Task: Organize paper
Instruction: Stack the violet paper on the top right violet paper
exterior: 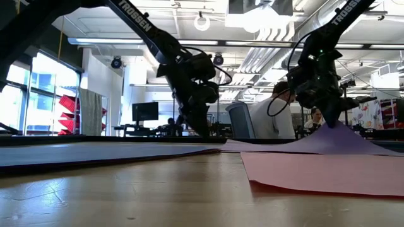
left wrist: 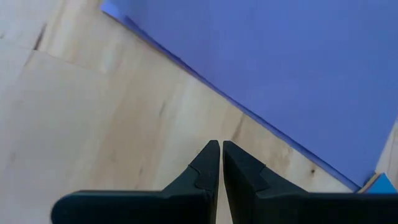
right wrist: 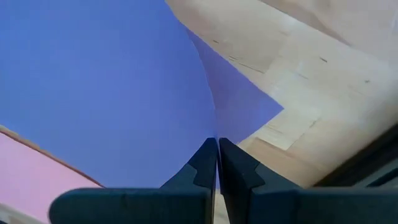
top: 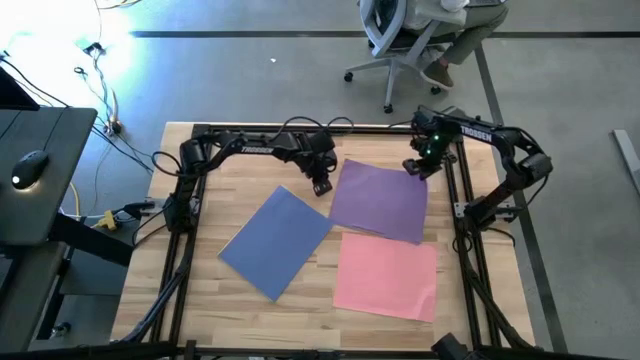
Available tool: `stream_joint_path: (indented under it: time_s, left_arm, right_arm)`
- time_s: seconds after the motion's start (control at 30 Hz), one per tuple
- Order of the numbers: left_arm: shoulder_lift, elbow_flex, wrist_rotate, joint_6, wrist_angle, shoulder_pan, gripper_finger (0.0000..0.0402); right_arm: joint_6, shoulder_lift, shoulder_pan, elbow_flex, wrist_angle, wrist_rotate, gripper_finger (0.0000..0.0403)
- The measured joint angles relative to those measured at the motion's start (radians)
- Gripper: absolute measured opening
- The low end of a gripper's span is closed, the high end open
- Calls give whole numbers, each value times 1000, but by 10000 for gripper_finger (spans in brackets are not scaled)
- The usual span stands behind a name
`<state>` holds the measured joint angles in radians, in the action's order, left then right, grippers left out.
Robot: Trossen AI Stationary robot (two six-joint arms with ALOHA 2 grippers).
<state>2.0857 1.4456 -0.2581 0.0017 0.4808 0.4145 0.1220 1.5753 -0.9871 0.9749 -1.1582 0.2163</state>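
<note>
Three sheets lie on the wooden table. A purple sheet [top: 380, 200] is at the far middle, a periwinkle blue sheet [top: 275, 240] left of it, and a pink sheet [top: 388, 275] near right. The purple sheet's near edge reaches the pink sheet's far edge. My right gripper [top: 413, 170] is shut on the purple sheet's far right corner. My left gripper [top: 320, 186] is shut and empty, low over bare wood just left of the purple sheet's left edge [left wrist: 205, 84]. No yellow sheet is in view. My right gripper pinches the purple sheet's edge at its far right corner [right wrist: 211, 127] between its two fingers, coming from above and pointing down. That corner is raised into a peak [exterior: 333, 131]. The rest of the sheet slopes down and lies on the table.
Black frame rails [top: 455, 215] run along the table's left, right and far sides. Beyond the far edge are an office chair [top: 395, 40] and a seated person [top: 455, 40]. A dark desk with a mouse [top: 30, 165] stands to the left.
</note>
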Motion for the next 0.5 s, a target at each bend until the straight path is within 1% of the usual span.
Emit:
stream_joint_path:
  time_s: [0.2,0.27,0.37,0.5]
  left_arm:
    - [-8,2,-1,-8,3,-18,0]
    - [-17,11,1,-8,13,-24,0]
    - [-39,28,6,-7,6,-31,0]
    - [-48,44,5,-8,-1,-38,0]
  right_arm:
    - [-18,0,5,0,3,-38,1]
    - [-26,0,6,0,3,-44,8]
    - [-27,0,14,0,1,-44,40]
    - [-44,0,36,0,2,-52,109]
